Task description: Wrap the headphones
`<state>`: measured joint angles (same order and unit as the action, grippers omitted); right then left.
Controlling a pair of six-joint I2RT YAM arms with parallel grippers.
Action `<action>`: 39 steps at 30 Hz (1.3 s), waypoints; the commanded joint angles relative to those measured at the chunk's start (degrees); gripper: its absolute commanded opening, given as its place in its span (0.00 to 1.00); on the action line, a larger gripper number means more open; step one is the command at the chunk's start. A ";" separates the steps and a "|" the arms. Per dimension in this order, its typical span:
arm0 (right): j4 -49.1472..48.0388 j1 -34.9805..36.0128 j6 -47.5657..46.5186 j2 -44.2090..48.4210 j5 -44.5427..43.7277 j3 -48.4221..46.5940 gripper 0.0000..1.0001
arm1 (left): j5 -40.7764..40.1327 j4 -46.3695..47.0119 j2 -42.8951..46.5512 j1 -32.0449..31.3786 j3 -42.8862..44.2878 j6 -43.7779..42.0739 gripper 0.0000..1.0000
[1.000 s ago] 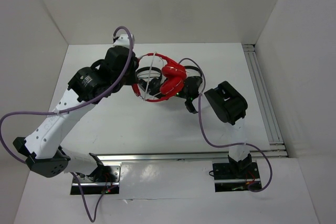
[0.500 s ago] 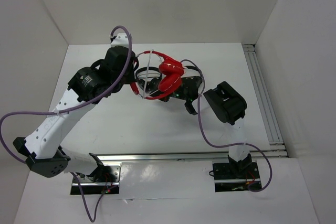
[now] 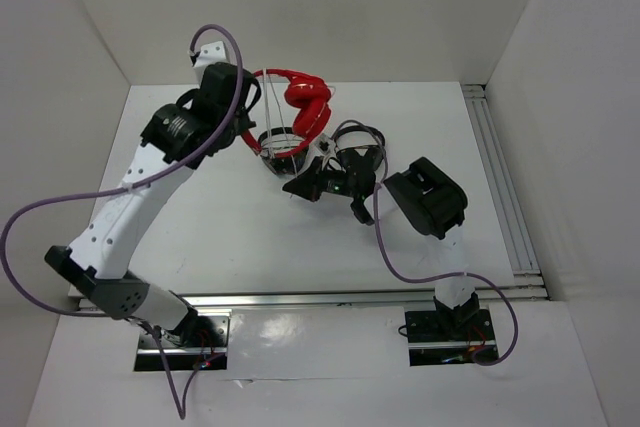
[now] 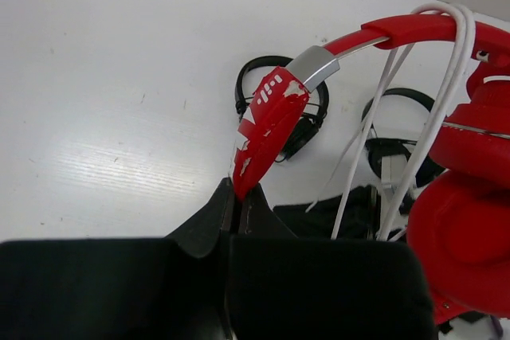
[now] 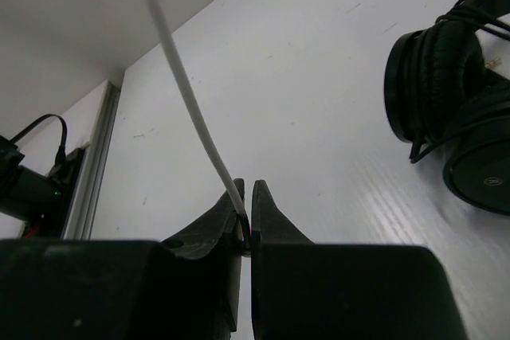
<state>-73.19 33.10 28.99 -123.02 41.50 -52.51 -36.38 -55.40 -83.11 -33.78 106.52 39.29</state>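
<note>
My left gripper is pinched shut on the bare, chipped end of the headband. That holds the headphones in the air above the table, toward 12 o'clock from its middle in the top view. I grip that end so the earcups dangle clear at 3 o'clock of my fingers. This leaves the arch of the band free to serve as a spool.

A few strands of the cable already cross over the band at 1 o'clock, so I judge the winding begun but not finished.

My right gripper is clamped together on the cable, which rises straight and tight toward 11 o'clock and out of view. That hand sits low, at 6 o'clock of the headphones, and I think this is to keep the line tense between my two hands so each turn lies snug.

The black headphones lie on the table just below the band. The next turn calls for carrying the cable round the band without dipping into them. The thin cable could also slip from my fingertips.
</note>
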 commanded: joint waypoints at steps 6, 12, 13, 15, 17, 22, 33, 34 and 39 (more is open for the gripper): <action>-2.67 3.19 -0.60 3.13 7.10 2.41 0.00 | -0.63 10.31 -8.99 6.44 4.93 9.92 0.00; 4.27 6.35 -4.20 7.70 10.44 3.56 0.00 | -1.24 11.01 -12.15 10.22 6.77 9.93 0.00; 5.67 7.23 -4.73 8.32 11.06 3.56 0.00 | -1.24 11.01 -12.68 10.23 6.77 9.93 0.00; 9.54 8.64 -6.48 10.16 12.12 2.16 0.00 | -1.24 11.01 -12.69 11.89 6.77 9.93 0.00; 11.92 9.17 -7.89 12.71 12.12 2.15 0.00 | -1.24 11.01 -13.30 11.90 6.07 9.93 0.00; 21.50 11.11 -12.02 16.93 14.31 -0.57 0.00 | -1.85 11.01 -13.92 11.90 2.47 12.21 0.00; 47.67 11.72 -29.41 25.20 7.65 -6.81 0.00 | -1.94 9.61 -15.50 11.90 -6.14 9.76 0.00; 53.18 11.72 -32.91 26.07 6.59 -8.56 0.00 | -1.94 9.61 -15.50 11.90 -6.76 9.76 0.00; 65.35 12.25 -40.50 27.22 0.88 -12.96 0.00 | -0.09 11.10 -14.98 10.41 -12.73 8.35 0.00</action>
<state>-19.35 44.66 -3.31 -98.63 46.11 -61.67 -35.97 -50.24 -99.39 -22.48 95.15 46.70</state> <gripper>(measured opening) 0.083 0.067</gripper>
